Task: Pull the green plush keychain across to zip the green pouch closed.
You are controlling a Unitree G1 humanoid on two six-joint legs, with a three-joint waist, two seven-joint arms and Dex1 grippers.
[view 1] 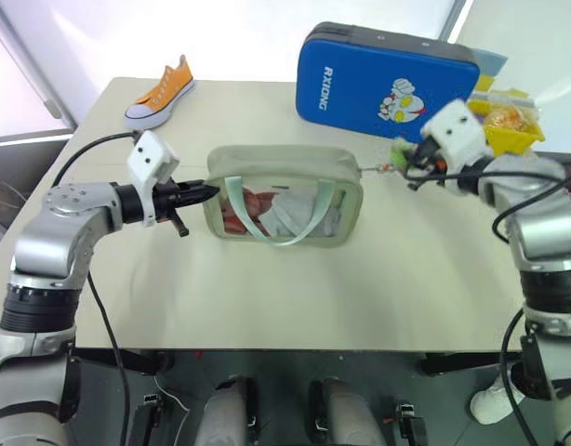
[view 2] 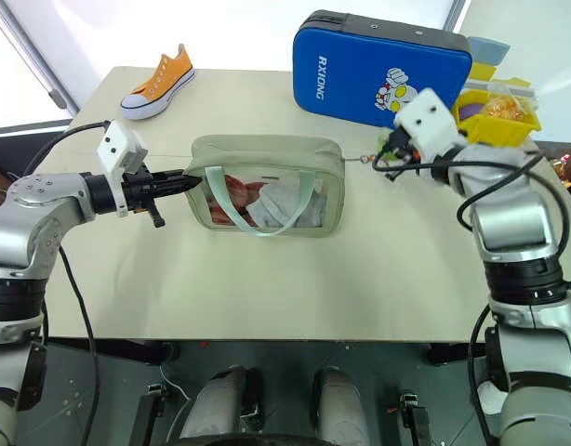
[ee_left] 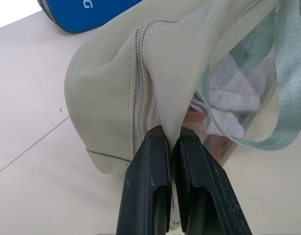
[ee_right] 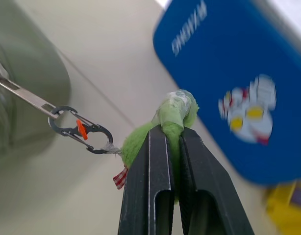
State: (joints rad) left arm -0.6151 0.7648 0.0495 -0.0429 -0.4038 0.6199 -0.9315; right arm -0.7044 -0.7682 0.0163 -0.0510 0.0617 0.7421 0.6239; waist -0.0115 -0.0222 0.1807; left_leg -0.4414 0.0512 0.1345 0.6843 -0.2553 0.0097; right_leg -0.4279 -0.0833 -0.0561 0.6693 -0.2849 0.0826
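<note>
Beige tabletop point(view 1: 267, 297) carries the blue case point(view 1: 383, 79) at its back edge and the green pouch point(view 1: 284, 206) mid-table. My left gripper point(ee_left: 172, 142) pinches the pouch's left end shut-tight; my right gripper point(ee_right: 172, 132) clamps the green plush keychain point(ee_right: 175, 115) just right of the pouch.

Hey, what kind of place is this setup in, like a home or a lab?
Most likely a robot test or demo room rather than a home. A plain beige table holds unrelated props: a green pouch, a blue hard case and a single orange sneaker. Bright window light falls behind the table.
</note>
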